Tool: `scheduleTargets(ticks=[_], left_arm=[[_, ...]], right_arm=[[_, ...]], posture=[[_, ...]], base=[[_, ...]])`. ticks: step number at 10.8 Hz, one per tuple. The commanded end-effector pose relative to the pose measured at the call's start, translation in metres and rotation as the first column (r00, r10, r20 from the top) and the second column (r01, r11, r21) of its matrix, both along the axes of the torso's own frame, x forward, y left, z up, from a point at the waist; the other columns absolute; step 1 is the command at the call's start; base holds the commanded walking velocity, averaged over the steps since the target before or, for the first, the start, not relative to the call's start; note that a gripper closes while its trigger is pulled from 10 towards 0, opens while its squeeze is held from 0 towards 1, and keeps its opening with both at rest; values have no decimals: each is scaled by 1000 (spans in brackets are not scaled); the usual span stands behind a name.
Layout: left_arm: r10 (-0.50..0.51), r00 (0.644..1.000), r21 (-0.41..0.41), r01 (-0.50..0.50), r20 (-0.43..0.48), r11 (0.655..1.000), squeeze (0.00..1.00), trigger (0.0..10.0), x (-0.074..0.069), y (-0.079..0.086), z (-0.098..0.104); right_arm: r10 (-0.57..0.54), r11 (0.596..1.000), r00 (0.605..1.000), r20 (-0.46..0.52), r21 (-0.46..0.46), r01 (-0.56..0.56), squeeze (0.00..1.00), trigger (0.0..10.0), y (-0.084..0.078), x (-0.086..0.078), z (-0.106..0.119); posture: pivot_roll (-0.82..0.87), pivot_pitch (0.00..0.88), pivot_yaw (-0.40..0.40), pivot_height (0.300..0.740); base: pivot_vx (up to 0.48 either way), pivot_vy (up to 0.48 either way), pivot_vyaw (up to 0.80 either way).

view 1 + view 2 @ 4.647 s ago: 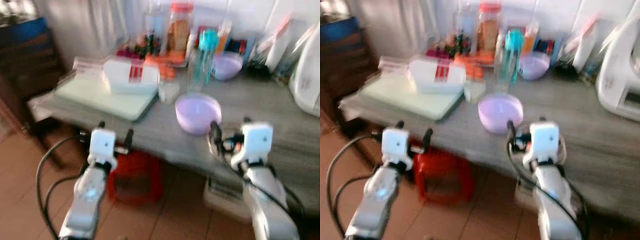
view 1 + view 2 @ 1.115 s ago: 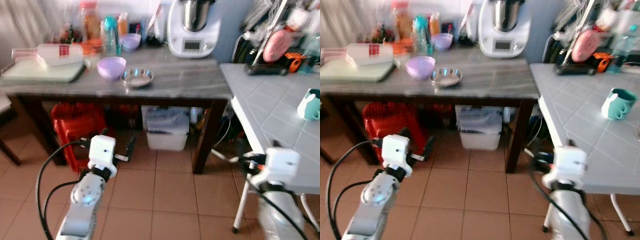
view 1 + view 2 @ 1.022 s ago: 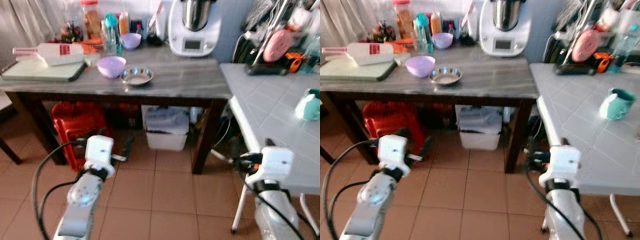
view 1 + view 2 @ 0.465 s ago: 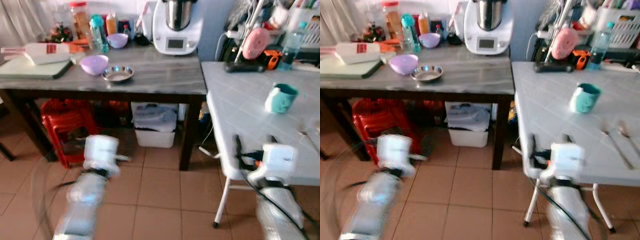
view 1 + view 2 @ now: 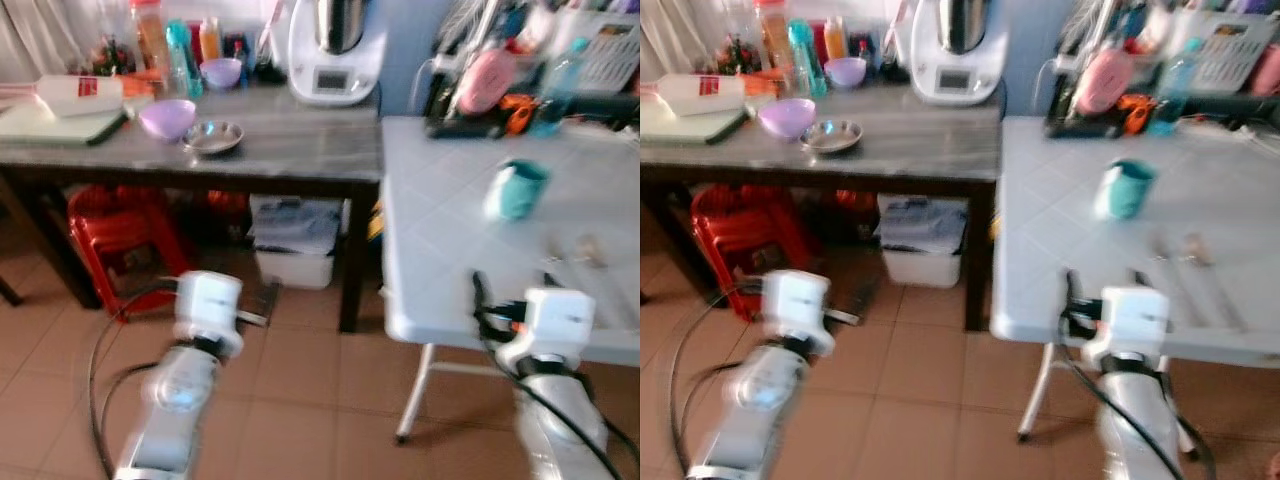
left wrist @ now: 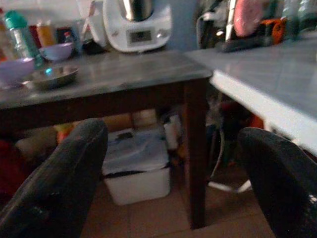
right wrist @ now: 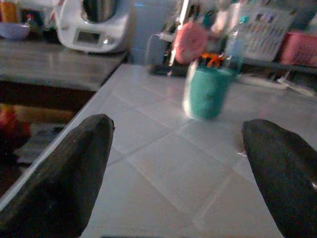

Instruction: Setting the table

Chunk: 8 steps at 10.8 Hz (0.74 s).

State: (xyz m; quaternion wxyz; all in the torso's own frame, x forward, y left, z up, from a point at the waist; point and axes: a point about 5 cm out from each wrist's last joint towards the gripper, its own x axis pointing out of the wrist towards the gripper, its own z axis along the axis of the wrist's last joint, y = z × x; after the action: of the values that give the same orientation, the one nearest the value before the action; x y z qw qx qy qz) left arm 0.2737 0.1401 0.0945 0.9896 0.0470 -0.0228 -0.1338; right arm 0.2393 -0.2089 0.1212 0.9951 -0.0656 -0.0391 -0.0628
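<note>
A white tiled table (image 5: 440,250) stands before me on the right. On it are a teal mug (image 5: 518,188) and some cutlery (image 5: 1196,250), blurred. To the left, a grey table (image 5: 300,140) carries a purple bowl (image 5: 166,117), a steel bowl (image 5: 212,136) and a white kitchen machine (image 5: 332,50). My right gripper (image 5: 512,290) hangs open and empty at the white table's near edge, pointing toward the mug (image 7: 208,91). Over the floor, my left gripper (image 6: 171,131) is also open and empty, facing the grey table's leg.
Under the grey table stand a red stool (image 5: 110,225) and a white bin (image 5: 292,240). Bottles and jars (image 5: 175,45) crowd its back. A pink item (image 5: 480,80), a bottle (image 5: 553,90) and a basket (image 5: 610,50) line the white table's far side.
The camera has swung right and away from the grey table, so the white table with the mug has come into view and closer. Both grippers stay open and empty.
</note>
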Motion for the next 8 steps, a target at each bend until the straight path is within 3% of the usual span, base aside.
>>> scheduleTargets(ticks=[1, 8], left_arm=[[28, 1000, 21, -28, 10, 999, 0, 10000, 2, 9, 3], [25, 1000, 20, -25, 12, 999, 0, 10000, 4, 8, 3]], right_arm=[[21, 1000, 1000, 12, 7, -21, 255, 10000, 7, 2, 3], [25, 1000, 1000, 8, 1, -25, 259, 10000, 7, 3, 2]], posture=[[-14, 0, -5, 740], [-16, 0, -5, 740]], base=[[0, -304, 0], [0, -306, 0]])
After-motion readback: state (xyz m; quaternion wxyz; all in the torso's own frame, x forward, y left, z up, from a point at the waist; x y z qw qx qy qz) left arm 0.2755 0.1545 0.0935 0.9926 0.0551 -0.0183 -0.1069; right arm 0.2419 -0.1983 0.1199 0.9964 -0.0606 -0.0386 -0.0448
